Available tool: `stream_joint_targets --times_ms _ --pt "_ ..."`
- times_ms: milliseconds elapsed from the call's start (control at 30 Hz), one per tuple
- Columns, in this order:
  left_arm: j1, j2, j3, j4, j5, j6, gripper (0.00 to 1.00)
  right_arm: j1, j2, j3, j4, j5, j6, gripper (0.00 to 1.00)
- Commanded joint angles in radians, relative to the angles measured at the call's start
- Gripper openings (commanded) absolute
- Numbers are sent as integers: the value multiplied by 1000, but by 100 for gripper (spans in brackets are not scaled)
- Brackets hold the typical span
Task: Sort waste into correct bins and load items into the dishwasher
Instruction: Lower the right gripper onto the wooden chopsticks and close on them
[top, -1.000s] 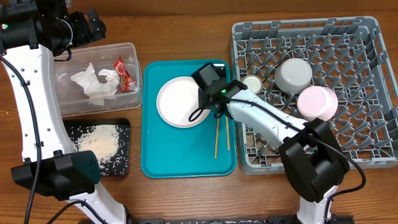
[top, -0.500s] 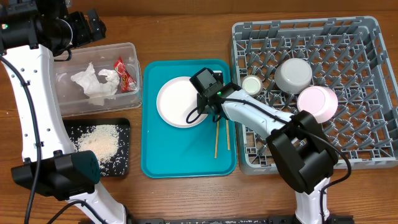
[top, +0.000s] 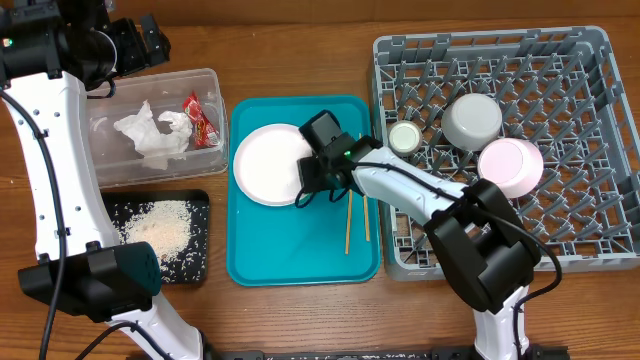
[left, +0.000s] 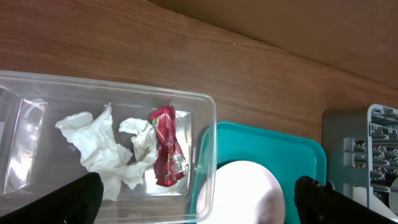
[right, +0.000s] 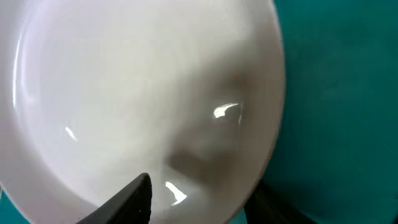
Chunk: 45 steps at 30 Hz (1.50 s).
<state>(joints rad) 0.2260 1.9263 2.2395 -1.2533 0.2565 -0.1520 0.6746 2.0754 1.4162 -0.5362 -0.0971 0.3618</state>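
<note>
Fingers (right: 134, 199) of the right gripper (right: 200, 186) stand on both sides of the right rim of the pale pink plate (top: 265, 165), one on its face and one outside the edge. We cannot tell whether they squeeze it or only enclose it. We think the rim is chosen because the flat plate, lying on the teal tray (top: 290, 250), offers no other hold. Just beside lie the two chopsticks (top: 348, 220), while the cup (top: 405, 136), grey-white bowl (top: 472, 120) and pink bowl (top: 510, 165) sit in the dish rack (top: 480, 42). The right arm stretches low across the rack's corner, wrist turned down to the tray. The left gripper (left: 199, 190) hangs spread wide and empty above the clear tub (top: 110, 170), which holds napkins (top: 150, 135) and the red wrapper (top: 200, 120). Rice (top: 160, 225) fills the black tray (top: 200, 200).
</note>
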Motion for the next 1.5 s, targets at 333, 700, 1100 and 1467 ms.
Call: stream_joint_targets --times_ms 333,700,1100,1467 --pt "-4 -6 9 1 -5 -9 100 3 -192 77 -244 153 45 47" --pt "-4 -6 9 1 -5 -9 100 3 -217 61 -385 201 240 47" --pt "-4 -6 9 1 -5 -9 100 2 -216 -21 -286 69 267 100" --pt "-4 -6 9 1 -5 -9 100 3 -216 -24 -338 229 377 35"
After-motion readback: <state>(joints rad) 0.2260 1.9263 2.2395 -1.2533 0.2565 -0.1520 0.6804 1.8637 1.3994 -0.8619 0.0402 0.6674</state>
